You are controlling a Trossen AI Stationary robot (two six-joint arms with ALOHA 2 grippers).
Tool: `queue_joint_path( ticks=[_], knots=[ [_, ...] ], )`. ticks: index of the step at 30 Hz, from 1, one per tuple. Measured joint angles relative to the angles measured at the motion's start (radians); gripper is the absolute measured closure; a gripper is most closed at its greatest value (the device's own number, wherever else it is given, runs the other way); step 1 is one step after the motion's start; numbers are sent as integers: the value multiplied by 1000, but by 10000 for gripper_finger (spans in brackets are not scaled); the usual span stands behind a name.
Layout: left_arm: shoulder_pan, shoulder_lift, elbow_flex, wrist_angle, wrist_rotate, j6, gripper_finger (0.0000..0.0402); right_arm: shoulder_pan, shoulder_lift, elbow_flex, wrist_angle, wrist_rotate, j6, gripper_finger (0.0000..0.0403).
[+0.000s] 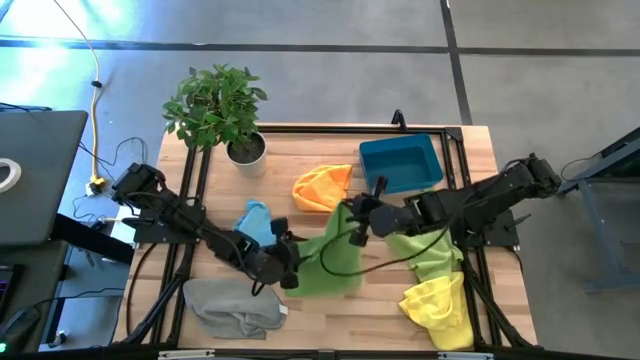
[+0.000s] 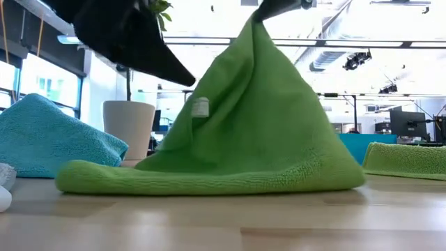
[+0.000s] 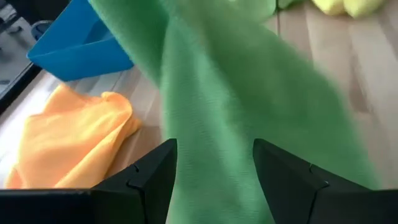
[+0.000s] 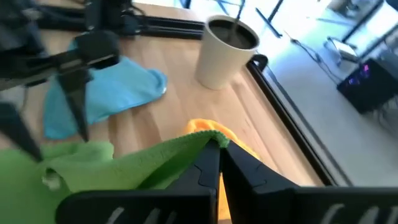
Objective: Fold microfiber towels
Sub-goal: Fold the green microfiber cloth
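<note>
- Green towel point(image 2: 258, 132) mid-table, one corner lifted into a tent (rest draped on wood).
- right gripper point(image 4: 219, 149) pinched shut on that raised corner, orange towel point(image 1: 322, 186) at its 11 o'clock.
- left gripper point(image 3: 214, 171) half open in front of green cloth, gripping nothing.

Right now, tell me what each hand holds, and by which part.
The right hand pinches the green towel by a corner, lifting it. The left hand is open in front of the hanging cloth, gripping nothing.

Mid-table, one towel point(image 1: 335, 255) rises between the left gripper point(image 1: 288, 272) and right gripper point(image 1: 352, 208); bin point(image 1: 402, 165) and plant pot point(image 1: 245, 150) line the far edge.
</note>
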Motion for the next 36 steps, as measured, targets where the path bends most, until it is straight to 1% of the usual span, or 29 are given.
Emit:
queue_joint_path(
  ticks=[4,6,8,11,17,24,27,30,34,36],
  knots=[
    [11,6,0,9,-96,-103,199,-23,0,0,0,1,41,403],
    [17,6,0,33,-147,-127,199,-32,0,0,0,0,70,403],
    [25,6,0,72,-175,-131,199,-37,0,0,3,0,90,403],
    [46,6,0,121,-167,-106,199,-40,0,0,4,0,93,403],
    [65,6,0,192,-91,-36,199,-49,0,0,7,-1,124,403],
    [74,9,0,197,-95,-33,199,-57,0,0,7,-1,125,403],
    [82,46,-1,205,-95,-48,199,-59,0,0,7,-1,125,403],
    [92,92,0,256,-89,-59,199,-59,0,0,5,-1,125,403],
    [84,123,0,252,-140,-78,199,-59,0,0,-1,-1,125,403],
    [76,124,0,210,-159,-100,202,-59,0,0,0,-1,125,403]
  ],
)
